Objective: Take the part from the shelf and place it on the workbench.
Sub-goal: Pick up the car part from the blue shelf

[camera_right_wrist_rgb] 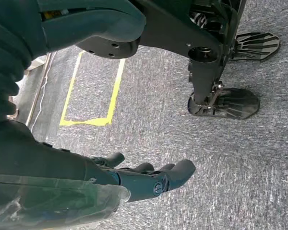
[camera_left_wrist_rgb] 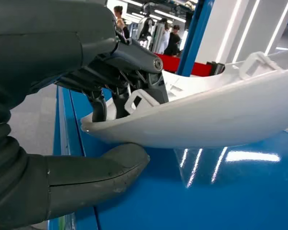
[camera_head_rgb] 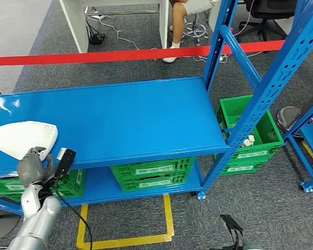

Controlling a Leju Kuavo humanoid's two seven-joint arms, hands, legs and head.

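Evidently the grasp was the step in hand: the white part (camera_head_rgb: 23,137) lay at the near left end of the blue shelf (camera_head_rgb: 119,120), close to its front edge, where the left hand (camera_head_rgb: 33,165) could reach it from below that edge. In the left wrist view the dark fingers (camera_left_wrist_rgb: 135,81) curled over the rim of the part, hooked beside a small moulded clip (camera_left_wrist_rgb: 140,99), while the thick grey thumb (camera_left_wrist_rgb: 99,172) lay under the rim against the shelf, so the hand was pinching the edge between thumb and fingers, probably to lift it clear. The part looked like a smooth, glossy plastic shell, long, shallow and curved, tapering to a rounded tip, with little square tabs raised along its inner side; its underside seemed to rest on the shelf. The shelf top was flat painted metal, shiny enough to mirror the ceiling lights. The right hand (camera_right_wrist_rgb: 146,177) hung low, well away from the shelf, over grey carpet (camera_right_wrist_rgb: 171,120), its fingers stretched out and apart, grasping nothing. Green slatted crates (camera_head_rgb: 153,174) sat on the tier beneath the shelf.
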